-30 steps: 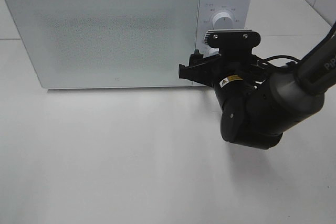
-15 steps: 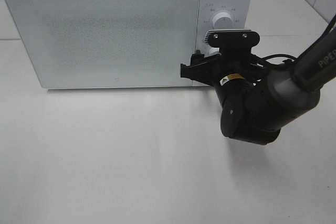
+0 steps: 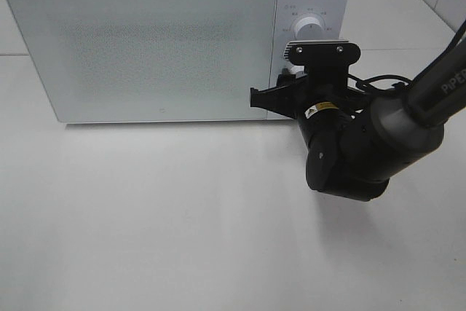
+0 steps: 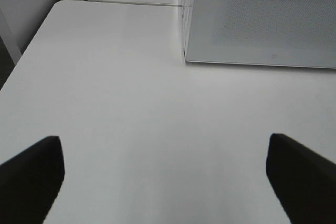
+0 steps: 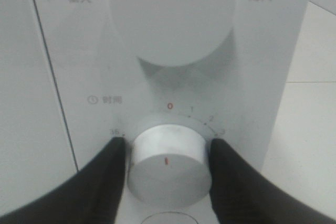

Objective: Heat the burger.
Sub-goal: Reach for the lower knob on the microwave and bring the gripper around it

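The burger does not show in any view, so I cannot tell where it is. The white microwave (image 3: 160,41) stands at the back of the white counter (image 3: 182,216). Its wide door (image 3: 145,49) is closed, and the frosted, speckled front hides whatever is inside.

To the right of the door is the narrow control panel (image 3: 313,5) with two round white dials, one above the other. The upper dial (image 5: 173,14) has small printed characters on either side. The timer dial (image 5: 168,166) below it carries a red mark on its face. A red zero and small numbers are printed in an arc above it.

The right pincer (image 5: 167,149) is at this timer dial. One black finger (image 5: 113,171) lies against one side and the other against the opposite side, partly closed, and both appear to touch the dial's rim. From the high view, the bulky black right arm (image 3: 378,136) and its wrist camera bracket (image 3: 320,52) cover the lower part of the panel, so the timer dial is hidden there.

The left pincer (image 4: 165,174) hangs over bare counter near the microwave's left front corner (image 4: 186,59). It is spread wide with nothing between its fingertips (image 4: 31,174).
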